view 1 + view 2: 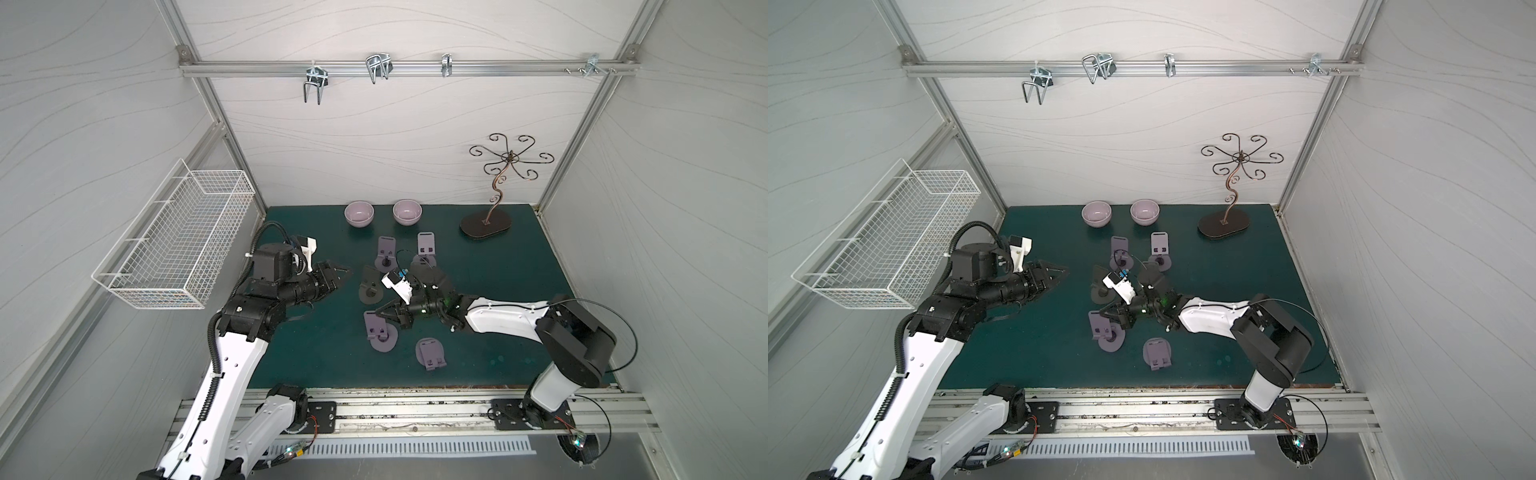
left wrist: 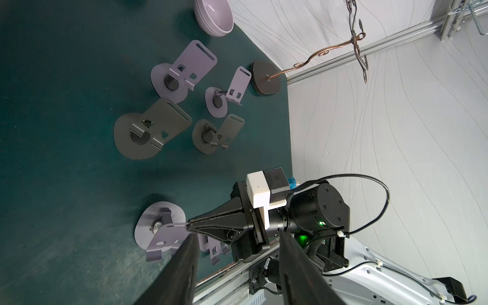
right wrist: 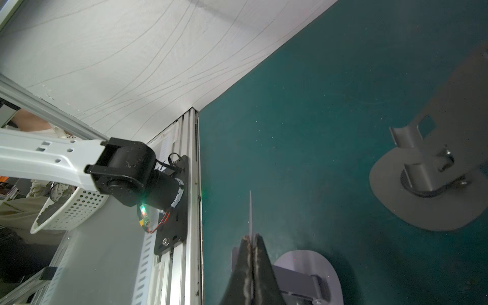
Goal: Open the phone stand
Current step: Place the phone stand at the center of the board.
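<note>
Nearest the viewer, a slotted aluminium rail (image 1: pixel 415 409) is seen carrying both arm bases, and beyond it a dull green mat (image 1: pixel 519 332) with a faintly scuffed surface is spread over the table. Close to the mat's front edge a folded lilac stand (image 1: pixel 430 353) is laid flat, its plate resting on its rounded base. Just to its left, the lilac phone stand (image 1: pixel 380 334), of thin matte sheet metal, is set on its flat rounded base with its back plate lifted at a tilt. The plate's upper edge is pinched by the right gripper (image 1: pixel 379 312), whose tapered black fingers are pressed together on it; in the right wrist view the plate edge (image 3: pixel 250 211) is shown as a thin sliver. The left gripper (image 1: pixel 345 274) is held over bare mat with its fingers spread and nothing between them, short of a dark grey stand (image 1: pixel 370 289) and not touching it. Farther back, two opened lilac stands (image 1: pixel 385 251) are placed side by side. Behind them, two glossy lilac bowls (image 1: pixel 359 214) are set near the back wall, beside a scrolled metal tree (image 1: pixel 486 224) on a dark oval base. A white wire basket (image 1: pixel 178 245) is hung on the left wall, and bent steel hooks (image 1: pixel 316 83) are fixed to the back rail.
</note>
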`<action>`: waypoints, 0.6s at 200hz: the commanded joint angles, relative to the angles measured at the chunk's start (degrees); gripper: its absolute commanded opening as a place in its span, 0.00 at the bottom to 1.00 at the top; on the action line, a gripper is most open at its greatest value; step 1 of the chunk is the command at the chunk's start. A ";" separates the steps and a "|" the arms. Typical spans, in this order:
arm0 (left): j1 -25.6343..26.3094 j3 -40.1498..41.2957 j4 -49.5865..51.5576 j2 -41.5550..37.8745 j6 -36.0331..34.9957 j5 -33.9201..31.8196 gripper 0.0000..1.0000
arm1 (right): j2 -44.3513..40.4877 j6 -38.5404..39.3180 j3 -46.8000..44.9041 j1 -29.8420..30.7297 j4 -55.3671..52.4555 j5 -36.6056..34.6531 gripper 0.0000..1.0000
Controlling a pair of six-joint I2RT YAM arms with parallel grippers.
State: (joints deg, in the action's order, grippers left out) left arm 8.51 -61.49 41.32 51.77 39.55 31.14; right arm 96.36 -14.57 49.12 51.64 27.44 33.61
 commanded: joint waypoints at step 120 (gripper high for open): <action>-2.41 3.58 -7.20 2.46 0.02 4.83 0.52 | 7.92 2.69 10.36 -4.98 -1.92 9.60 0.19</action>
State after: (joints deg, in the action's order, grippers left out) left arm 6.37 -57.67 37.23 54.46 39.62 34.68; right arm 105.14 -13.85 56.99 46.76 28.93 41.10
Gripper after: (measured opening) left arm 0.521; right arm 0.160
